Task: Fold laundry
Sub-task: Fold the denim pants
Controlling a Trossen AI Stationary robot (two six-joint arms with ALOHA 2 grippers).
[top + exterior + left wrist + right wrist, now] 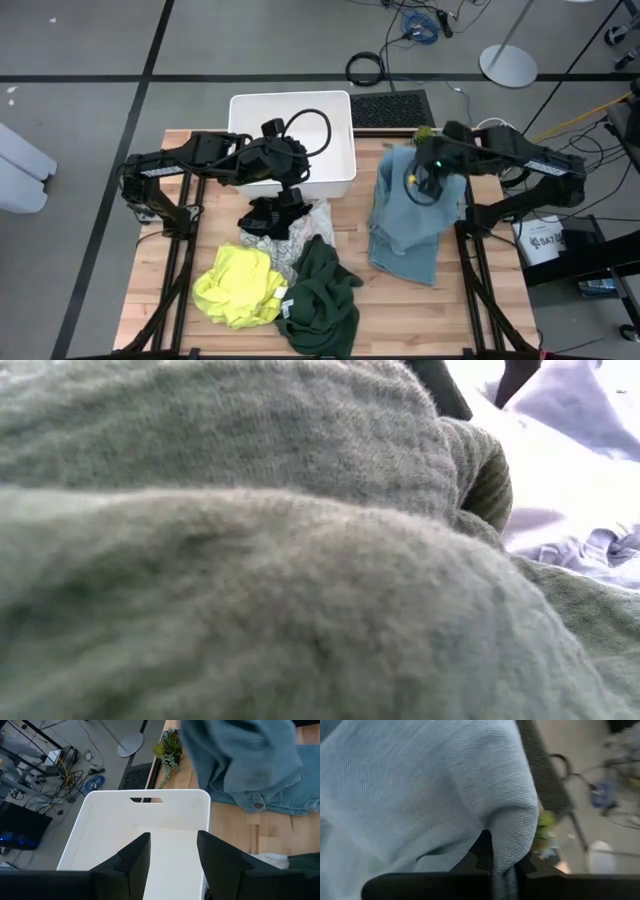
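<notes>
— At the table's (150,310) three o'clock side, what did your right arm have?

— Your right gripper (413,180) had its fingers (482,851) clenched on a fold of the light blue garment (410,225), lifted so the cloth hung from it and spread down onto the wood toward five o'clock.

— And your left arm?

— Your left gripper (172,857) hovered over the white bin (335,165) at twelve o'clock, its fingers (132,862) spread apart and holding nothing.

— Where was the rest of the laundry?

— The black garment (268,217) lay just below the bin, touching the white patterned garment (305,232). The yellow garment (240,285) sat at seven o'clock, beside the dark green garment (322,295) at six o'clock, which filled your low view.
</notes>
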